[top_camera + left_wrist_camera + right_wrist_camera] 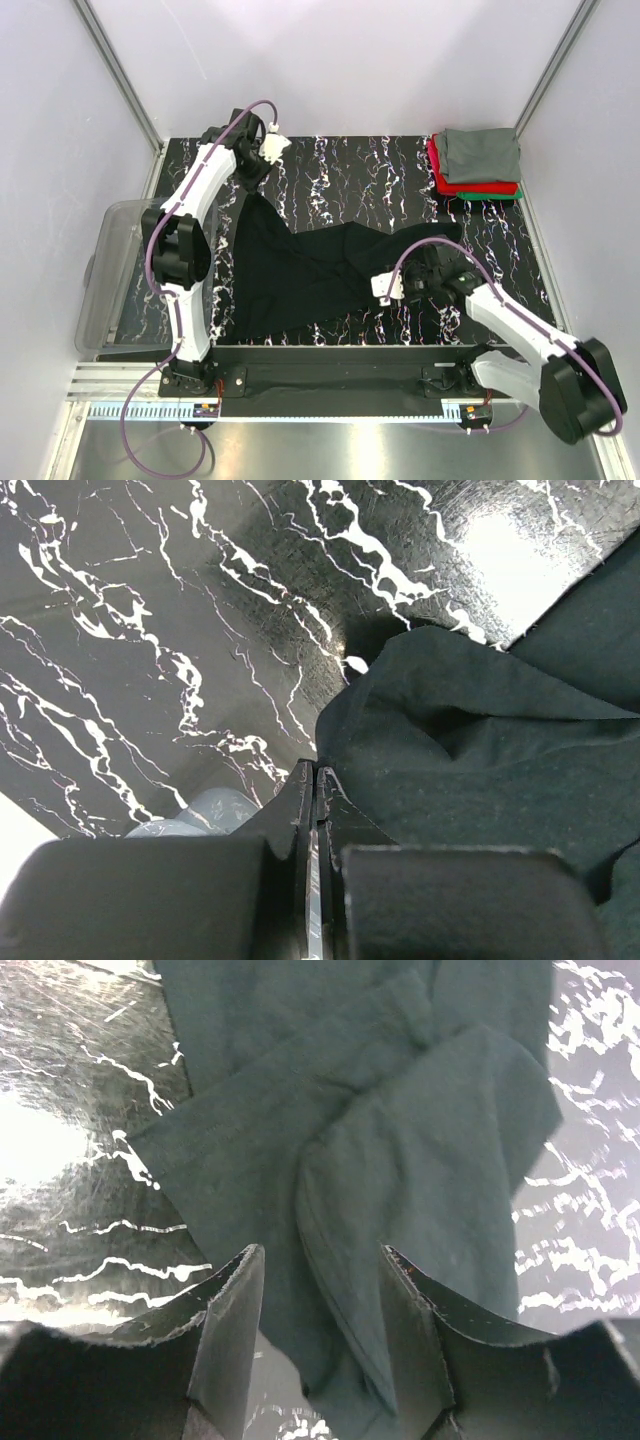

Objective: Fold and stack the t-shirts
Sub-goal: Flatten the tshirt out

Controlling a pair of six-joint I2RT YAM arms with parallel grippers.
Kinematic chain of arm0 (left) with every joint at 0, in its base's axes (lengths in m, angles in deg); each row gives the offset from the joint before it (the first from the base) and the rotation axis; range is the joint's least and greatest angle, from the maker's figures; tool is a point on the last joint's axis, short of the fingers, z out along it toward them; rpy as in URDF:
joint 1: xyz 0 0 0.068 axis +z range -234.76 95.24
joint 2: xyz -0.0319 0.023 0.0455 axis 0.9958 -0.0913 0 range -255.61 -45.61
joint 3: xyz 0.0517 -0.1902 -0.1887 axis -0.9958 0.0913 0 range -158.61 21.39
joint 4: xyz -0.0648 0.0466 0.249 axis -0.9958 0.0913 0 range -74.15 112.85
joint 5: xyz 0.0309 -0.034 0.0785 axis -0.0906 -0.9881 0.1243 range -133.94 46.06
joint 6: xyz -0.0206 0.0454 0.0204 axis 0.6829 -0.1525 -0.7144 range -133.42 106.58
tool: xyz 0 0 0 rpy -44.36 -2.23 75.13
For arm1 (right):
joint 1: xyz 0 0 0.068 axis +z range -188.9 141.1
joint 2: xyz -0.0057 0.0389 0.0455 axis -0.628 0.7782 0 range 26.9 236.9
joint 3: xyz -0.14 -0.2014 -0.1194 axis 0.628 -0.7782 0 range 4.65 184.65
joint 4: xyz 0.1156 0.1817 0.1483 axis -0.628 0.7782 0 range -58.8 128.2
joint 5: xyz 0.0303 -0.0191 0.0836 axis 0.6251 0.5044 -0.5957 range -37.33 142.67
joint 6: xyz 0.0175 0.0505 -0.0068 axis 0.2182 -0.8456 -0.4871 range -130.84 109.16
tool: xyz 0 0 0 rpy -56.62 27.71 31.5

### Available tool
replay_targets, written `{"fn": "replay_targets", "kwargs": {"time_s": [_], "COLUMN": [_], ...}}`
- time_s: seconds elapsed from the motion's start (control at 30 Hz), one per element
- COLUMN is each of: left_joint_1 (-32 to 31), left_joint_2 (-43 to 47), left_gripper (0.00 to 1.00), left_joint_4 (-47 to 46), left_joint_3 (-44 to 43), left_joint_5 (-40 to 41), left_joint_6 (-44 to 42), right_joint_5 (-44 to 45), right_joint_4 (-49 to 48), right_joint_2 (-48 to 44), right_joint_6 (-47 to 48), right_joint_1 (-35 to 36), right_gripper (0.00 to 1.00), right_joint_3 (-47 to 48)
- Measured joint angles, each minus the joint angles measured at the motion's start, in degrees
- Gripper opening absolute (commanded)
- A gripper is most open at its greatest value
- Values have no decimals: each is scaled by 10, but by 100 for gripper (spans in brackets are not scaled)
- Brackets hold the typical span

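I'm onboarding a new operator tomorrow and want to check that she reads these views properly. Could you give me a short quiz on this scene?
1. True or false: the right gripper has its jaws shut.
2. Which colour shirt tops the stack? A red, B grey, C green.
3. Fill in: the ___ gripper is clamped on the edge of the black shirt.
Key: 1 false, the jaws stand open; 2 B; 3 the left gripper.

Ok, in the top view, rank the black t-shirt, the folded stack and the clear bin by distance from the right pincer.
1. black t-shirt: spread at centre, lying right under the right pincer.
2. folded stack: far right corner.
3. clear bin: far left side, past the left arm.
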Motion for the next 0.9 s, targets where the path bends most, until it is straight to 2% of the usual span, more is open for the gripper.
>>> {"fn": "replay_targets", "kwargs": {"time_s": [0.13,0.33,0.37,0.4,0.5,0.57,0.73,0.9], "left_joint_1": [1,1,1,1,1,1,1,1], "left_joint_2": [2,7,9,10,13,14,14,14], "left_gripper": [0,0,0,0,0,0,0,0], "left_joint_4": [-1,-1,0,-1,-1,-1,-1,-1], "left_joint_3": [3,3,3,3,3,3,3,3], "left_joint_5": [0,1,2,3,3,4,5,6], "left_joint_6": [0,3,3,3,4,4,4,4], "right_joint_5": [-1,12,18,25,48,62,99,144], "right_joint_4": [-21,-50,-60,-68,-102,-120,-132,-174], "right_joint_2": [45,97,102,106,124,132,148,214], "right_joint_6": [15,33,36,38,41,36,0,-72], "right_joint_1": [10,17,20,22,28,29,30,21], "right_gripper": [55,49,45,32,11,4,1,3], "right_joint_3": [4,10,10,10,10,10,66,233]}}
